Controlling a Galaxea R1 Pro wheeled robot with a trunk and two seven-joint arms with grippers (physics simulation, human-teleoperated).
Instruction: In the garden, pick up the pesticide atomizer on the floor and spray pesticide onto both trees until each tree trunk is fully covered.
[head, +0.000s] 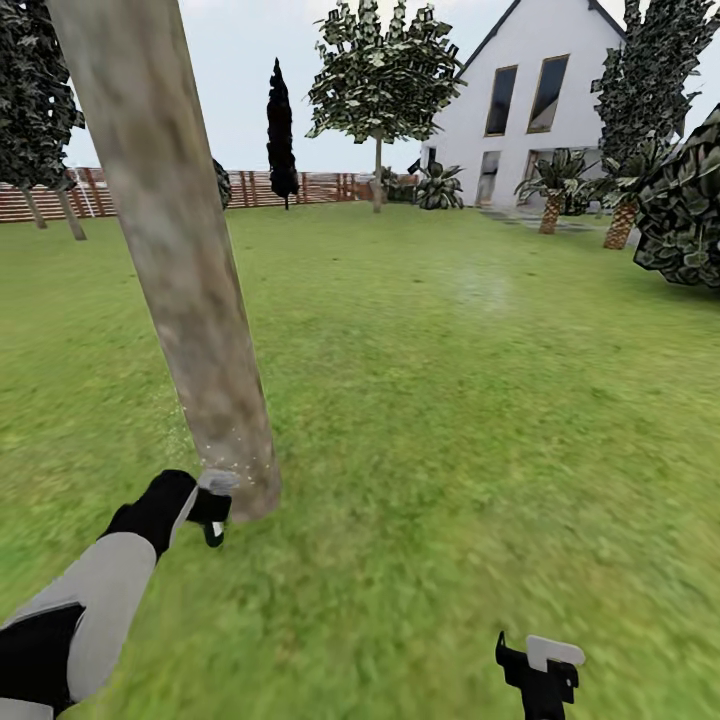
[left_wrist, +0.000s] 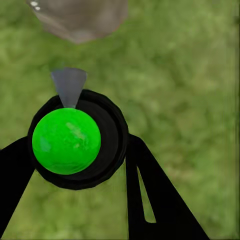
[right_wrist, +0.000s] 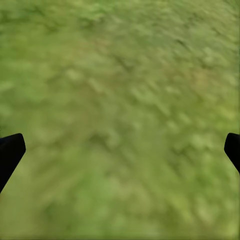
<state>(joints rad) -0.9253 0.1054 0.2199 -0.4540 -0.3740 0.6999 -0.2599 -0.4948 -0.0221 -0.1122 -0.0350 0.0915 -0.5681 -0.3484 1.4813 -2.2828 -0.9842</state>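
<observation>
My left gripper (head: 213, 512) is shut on the pesticide atomizer (head: 216, 520), a small dark bottle held low beside the base of a thick mottled tree trunk (head: 190, 290). Pale specks dot the bark just above it. In the left wrist view the atomizer (left_wrist: 75, 140) shows as a dark round body with a bright green top between the black fingers (left_wrist: 150, 195); a grey spray cone (left_wrist: 68, 85) points at the trunk base (left_wrist: 80, 17). My right gripper (head: 540, 665) hangs open over grass (right_wrist: 121, 150). A second tree (head: 380, 80) stands far off by the fence.
Lawn stretches ahead and to the right. A brown slat fence (head: 310, 187) runs along the back, with a narrow black tree (head: 281, 130) before it. A white house (head: 540, 100), palms (head: 550, 195) and a big bush (head: 685, 210) lie at the right.
</observation>
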